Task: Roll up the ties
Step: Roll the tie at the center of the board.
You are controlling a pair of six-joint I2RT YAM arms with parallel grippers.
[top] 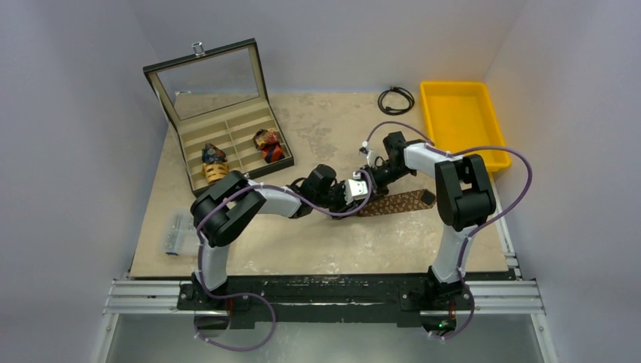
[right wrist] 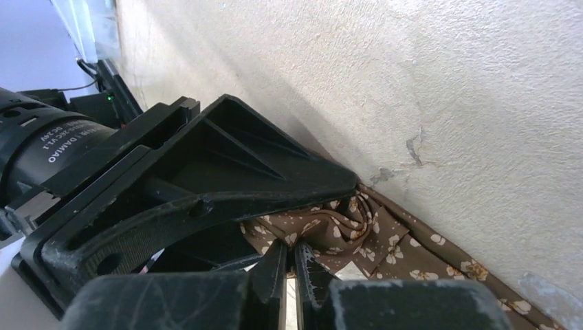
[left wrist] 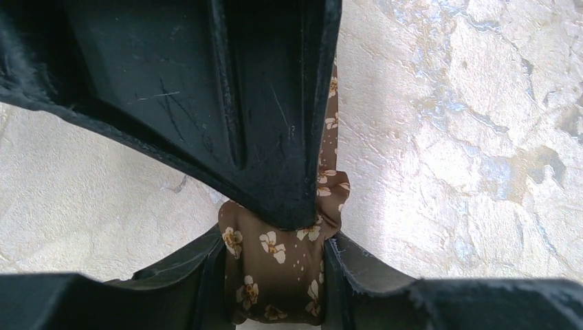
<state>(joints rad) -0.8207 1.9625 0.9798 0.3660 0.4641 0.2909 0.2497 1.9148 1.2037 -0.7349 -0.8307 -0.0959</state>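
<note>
Passage along the beige tabletop's [top: 317,253] near edge; brown flower-print fabric tie [top: 401,203] lies mid-table; open black glass-lidded case [top: 162,97] fills far-left corner, yellow plastic bin [top: 457,121] far-right.

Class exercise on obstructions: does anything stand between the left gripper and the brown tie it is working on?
Nothing visible does. The left gripper has the brown tie bunched between its fingers, touching both. The right gripper, shut, reaches the same bunch with its tip, outside that grip.
</note>
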